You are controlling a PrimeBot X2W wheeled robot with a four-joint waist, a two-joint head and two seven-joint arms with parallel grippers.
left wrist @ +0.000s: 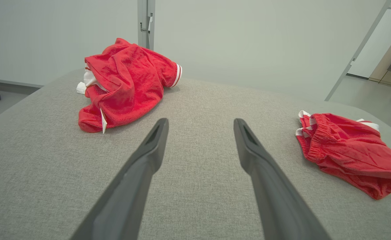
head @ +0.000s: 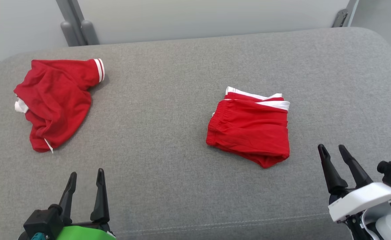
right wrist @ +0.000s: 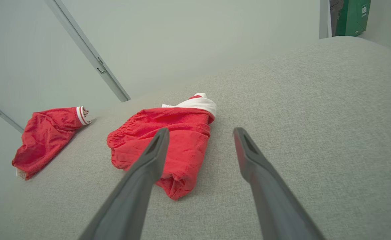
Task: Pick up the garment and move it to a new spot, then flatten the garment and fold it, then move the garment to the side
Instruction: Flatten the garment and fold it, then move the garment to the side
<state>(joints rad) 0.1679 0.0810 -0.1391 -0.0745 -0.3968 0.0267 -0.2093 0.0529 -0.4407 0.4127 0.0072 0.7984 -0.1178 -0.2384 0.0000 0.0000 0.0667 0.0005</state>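
Note:
Two red garments lie on the grey cushioned surface [head: 182, 173]. A crumpled red shirt [head: 57, 100] with a white-striped cuff sits at the far left, also in the left wrist view [left wrist: 125, 83] and the right wrist view [right wrist: 47, 135]. Folded red shorts [head: 248, 128] with white trim lie right of centre, likewise visible as shorts [left wrist: 348, 153] and shorts [right wrist: 169, 150]. My left gripper [head: 86, 173] is open near the front edge, below the shirt and apart from it. My right gripper [head: 332, 147] is open at the lower right, just right of the shorts, holding nothing.
The surface has rounded corners and a front seam [head: 215, 226]. Behind it stand a pale wall and grey metal posts [head: 77, 30]. Open cushion stretches between the two garments and to the right of the shorts. A green box [right wrist: 352, 16] stands far behind.

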